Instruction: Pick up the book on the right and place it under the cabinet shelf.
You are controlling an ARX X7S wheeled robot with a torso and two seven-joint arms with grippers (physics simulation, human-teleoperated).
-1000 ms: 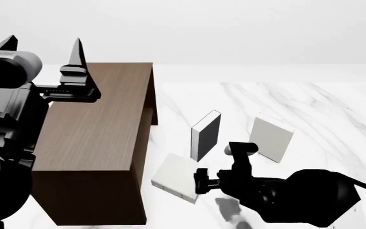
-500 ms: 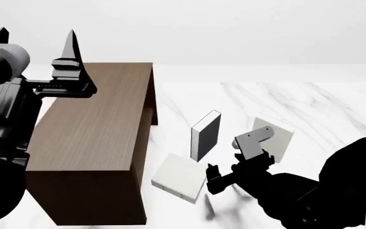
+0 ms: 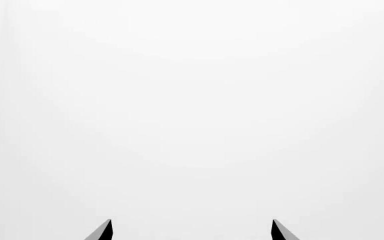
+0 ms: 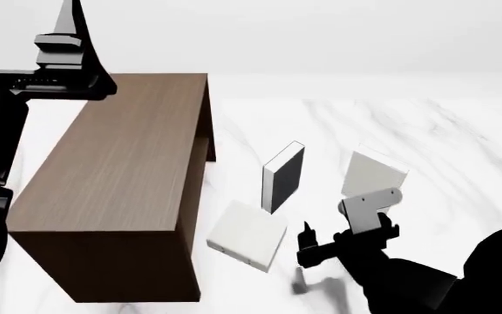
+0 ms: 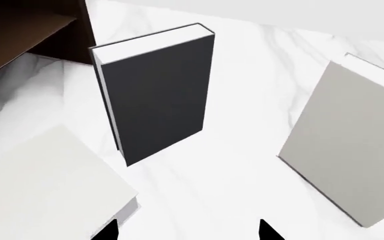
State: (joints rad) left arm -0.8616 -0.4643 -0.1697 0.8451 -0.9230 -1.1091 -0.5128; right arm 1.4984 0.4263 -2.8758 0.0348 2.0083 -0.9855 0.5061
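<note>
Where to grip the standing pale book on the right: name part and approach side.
Grip the pale book by its top edge, coming down from above with the right gripper: it stands upright, thin, both flat covers free. The black book stands apart, leaving room.

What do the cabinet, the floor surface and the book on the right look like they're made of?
Cabinet: dark brown wood or wood veneer, matte, with fine straight grain lines.
Floor surface: polished white marble look, with grey veins; possibly only a printed texture.
Right book: plain pale grey cover, matte and unmarked, likely board or cloth hardcover.
</note>
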